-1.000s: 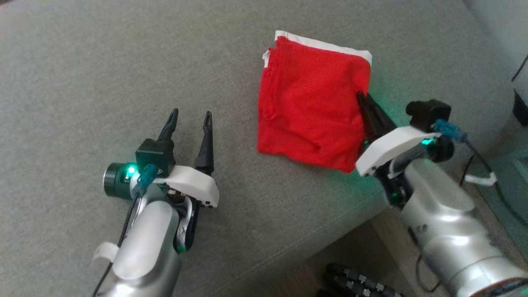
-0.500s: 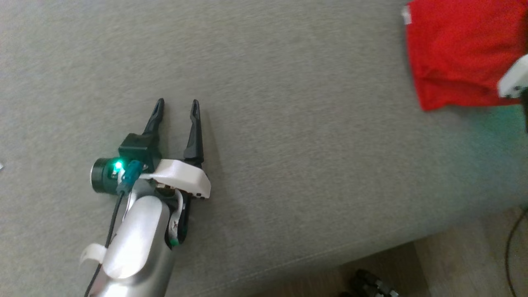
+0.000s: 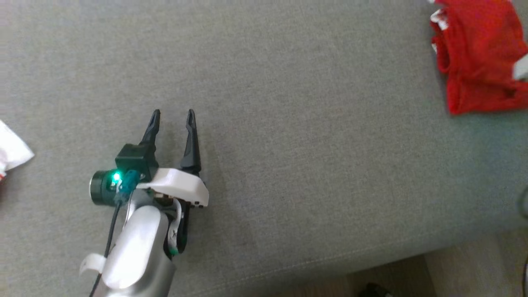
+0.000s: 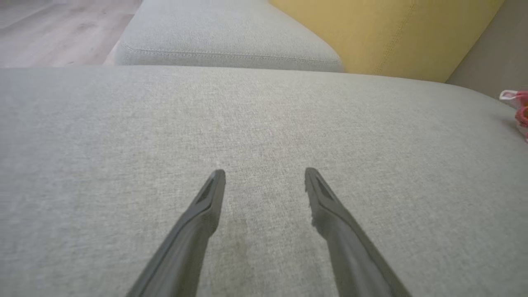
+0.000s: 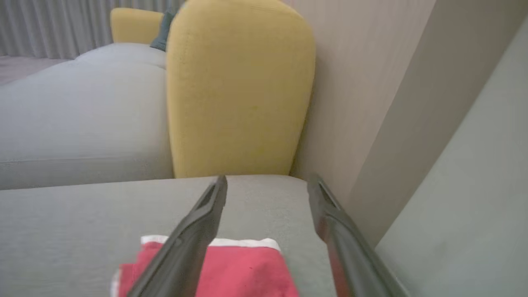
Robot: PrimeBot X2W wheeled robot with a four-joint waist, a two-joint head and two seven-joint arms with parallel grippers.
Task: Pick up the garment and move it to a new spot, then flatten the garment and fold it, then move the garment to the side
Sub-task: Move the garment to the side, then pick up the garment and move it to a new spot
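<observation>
Left hand [image 3: 173,112] stands open and empty over the grey sofa seat [image 3: 288,123], and the right hand [image 5: 268,179], fingers likewise spread on nothing, is above the red garment [image 5: 247,268], which lies near the seat's right end, cut off by the frame and partly hidden behind one finger.
</observation>
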